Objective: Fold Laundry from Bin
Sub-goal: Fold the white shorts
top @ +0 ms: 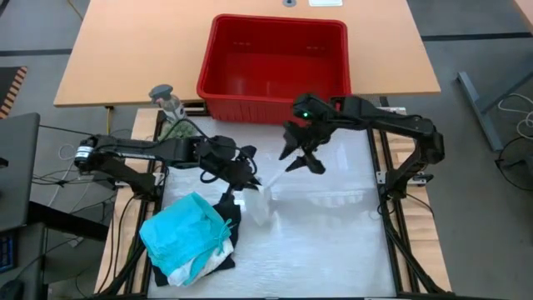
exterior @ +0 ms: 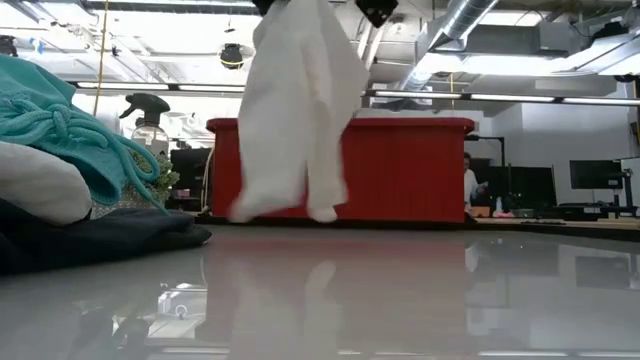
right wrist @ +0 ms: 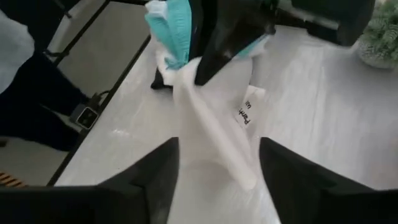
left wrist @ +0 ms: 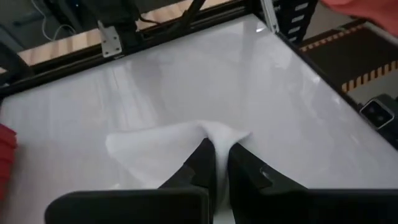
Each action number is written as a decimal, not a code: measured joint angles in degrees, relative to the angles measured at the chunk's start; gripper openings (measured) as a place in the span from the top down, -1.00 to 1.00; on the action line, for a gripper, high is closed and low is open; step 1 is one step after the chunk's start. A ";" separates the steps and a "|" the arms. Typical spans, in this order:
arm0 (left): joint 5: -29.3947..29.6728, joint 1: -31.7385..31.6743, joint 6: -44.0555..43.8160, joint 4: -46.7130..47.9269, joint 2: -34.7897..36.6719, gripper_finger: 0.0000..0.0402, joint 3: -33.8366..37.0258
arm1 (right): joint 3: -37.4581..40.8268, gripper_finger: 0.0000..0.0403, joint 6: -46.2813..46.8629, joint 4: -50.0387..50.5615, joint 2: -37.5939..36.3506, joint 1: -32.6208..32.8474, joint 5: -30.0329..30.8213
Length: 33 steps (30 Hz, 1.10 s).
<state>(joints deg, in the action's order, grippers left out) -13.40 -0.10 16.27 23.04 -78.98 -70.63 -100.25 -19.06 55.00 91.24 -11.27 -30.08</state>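
A glossy white tabletop (top: 333, 242) sits in front of a wooden desk carrying the red bin (top: 275, 67), with an open workshop room behind. The left end effector (left wrist: 219, 163) is clenched on a white garment (exterior: 300, 110), which hangs from it above the tabletop with its lower edge just clear of the surface. The right end effector (top: 304, 160) hovers just beside the cloth with its fingers spread, grasping nothing. A pile of teal, black and white laundry (top: 190, 237) lies at the tabletop's near left corner. The step in hand looks like spreading this piece out; next, the right end effector probably needs to catch a free corner so both can lay it flat.
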 joint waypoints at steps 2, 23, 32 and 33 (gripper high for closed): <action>0.67 0.15 0.56 1.51 0.38 0.94 0.00 | 0.72 -0.32 0.44 -1.36 0.23 -0.08 0.10; 8.15 4.26 16.20 7.50 0.27 0.94 -0.83 | 0.79 -0.41 2.06 -8.60 14.87 -0.36 -13.02; 8.27 4.26 18.35 6.45 0.25 0.94 -0.85 | 0.68 -0.41 1.38 -14.66 18.00 -0.11 -13.97; 8.28 4.29 18.67 6.45 0.25 0.94 -0.85 | 0.69 -0.41 1.41 -14.93 18.18 -0.13 -14.04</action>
<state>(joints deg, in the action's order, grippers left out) -5.11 4.19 34.94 29.50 -78.74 -71.48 -99.57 -17.65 40.07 109.42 -11.40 -44.12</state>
